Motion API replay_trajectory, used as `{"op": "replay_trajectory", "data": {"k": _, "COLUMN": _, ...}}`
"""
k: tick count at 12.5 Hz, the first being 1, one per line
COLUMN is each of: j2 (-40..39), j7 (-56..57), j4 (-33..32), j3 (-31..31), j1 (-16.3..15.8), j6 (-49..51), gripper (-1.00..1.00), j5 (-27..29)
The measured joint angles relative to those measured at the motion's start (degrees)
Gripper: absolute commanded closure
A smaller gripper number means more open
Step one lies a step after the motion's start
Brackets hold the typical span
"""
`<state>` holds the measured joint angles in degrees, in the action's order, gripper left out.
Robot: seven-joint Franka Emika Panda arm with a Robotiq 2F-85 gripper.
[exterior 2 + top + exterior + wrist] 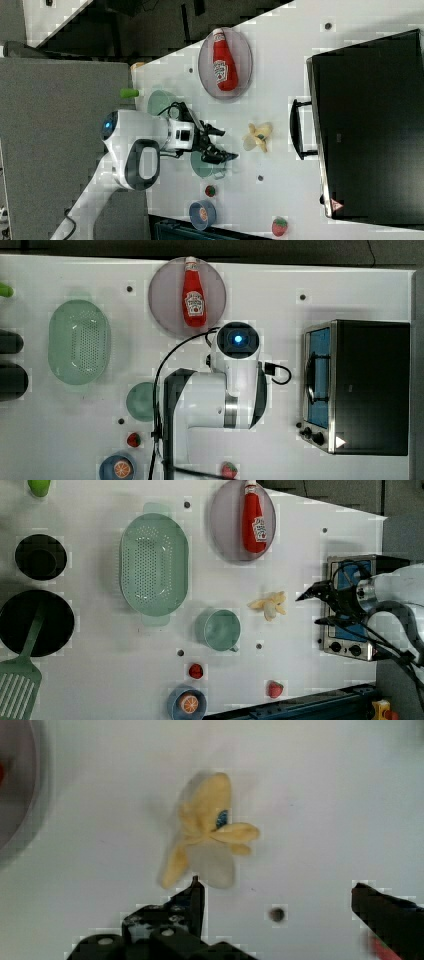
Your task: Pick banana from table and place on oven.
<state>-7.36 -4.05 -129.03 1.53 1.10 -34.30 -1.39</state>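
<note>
A robot lab: white drilled table (350, 275) set with toy kitchenware.

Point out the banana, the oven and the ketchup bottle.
banana (270, 604): left view, on the middle of its pale peel lobes.
oven (372, 385): top view, on its black top panel.
ketchup bottle (193, 300): top view, on its label.
</note>
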Motion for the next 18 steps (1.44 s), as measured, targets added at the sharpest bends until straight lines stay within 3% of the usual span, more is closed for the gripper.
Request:
{"op": "replay_trajectory", "data": {"k": 2, "j2": -2.08, "j7": 0.00, "j4": -1.34, "j3": -0.79, "j1": -0.26, "j6": -10.35, "gripper": -1.00, "j5": 0.79}}
{"op": "replay_trajectory", "data": {"k": 8, "j2": -4.11, "j7": 0.00, "j4": -11.64, "j3": -0.74, "j1": -0.20, "j6": -21.93, "gripper": -1.00, "j5": 0.35}}
{"op": "replay_trajectory", "data": {"k": 12, "j2": -10.20, "j7": 0.00, "j4": -11.86, "j3": 0.65, "j1": -0.20, "j6": -30.10, "gripper": -1.00, "j5": -0.42}}
{"op": "replay_trajectory", "data": {"k": 13, "j2": -11.55, "j7": 0.00, "j4": -11.86, "j3": 0.98, "j1": 0.12, "j6": -30.94, "gripper": -0.92, "j5": 0.16}}
{"op": "replay_trajectory", "data": {"k": 18, "j2": -12.25, "j7": -0.06, "j4": -12.20, "j3": -0.21, "j1": 0.38, "j6": -34.24, "gripper": 0.29, "j5": 0.71}}
